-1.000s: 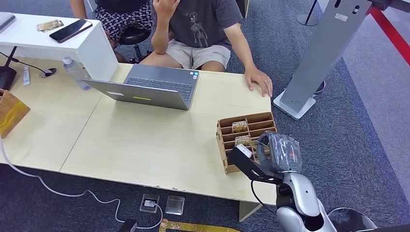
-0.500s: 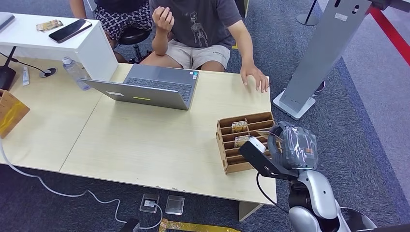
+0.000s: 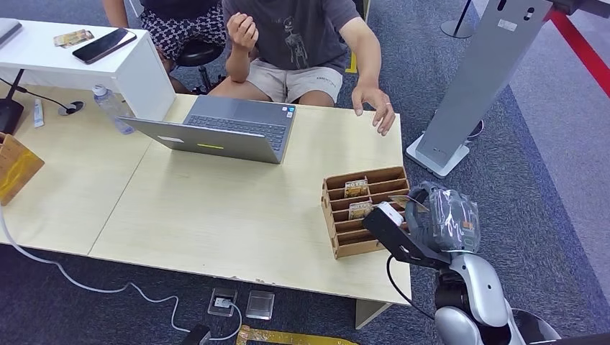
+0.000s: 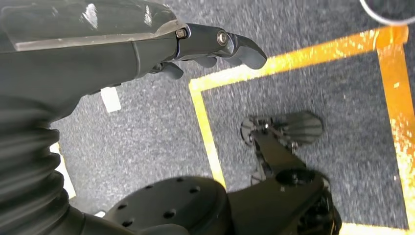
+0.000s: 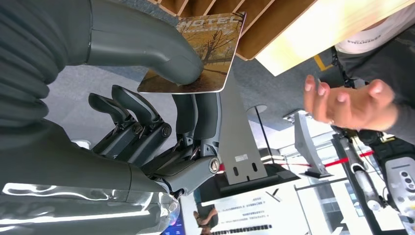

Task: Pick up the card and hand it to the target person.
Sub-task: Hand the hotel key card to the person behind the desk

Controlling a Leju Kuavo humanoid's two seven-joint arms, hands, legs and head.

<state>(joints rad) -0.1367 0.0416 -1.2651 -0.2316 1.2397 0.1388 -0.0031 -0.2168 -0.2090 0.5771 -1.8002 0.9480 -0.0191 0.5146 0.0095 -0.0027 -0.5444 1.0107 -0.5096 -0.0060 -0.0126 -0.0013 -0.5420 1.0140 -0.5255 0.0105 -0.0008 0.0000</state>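
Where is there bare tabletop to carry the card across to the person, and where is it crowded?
Free: the table between laptop and card rack, and the strip from the rack to the person's raised hand. Crowded: the right hand, pinching the card, sits against the rack.

A slotted card rack (image 3: 365, 210) is set on the table (image 3: 216, 208) near its front right corner, with cards stood in its rear slots. Just right of the rack, off the table's edge, a card (image 5: 195, 56) is pinched by the right hand (image 3: 439, 215). A laptop (image 3: 223, 129) is placed at the table's far side, behind and left of the rack, and a seated person (image 3: 302, 43) is found beyond it, one hand (image 3: 375, 108) held above the far right corner.
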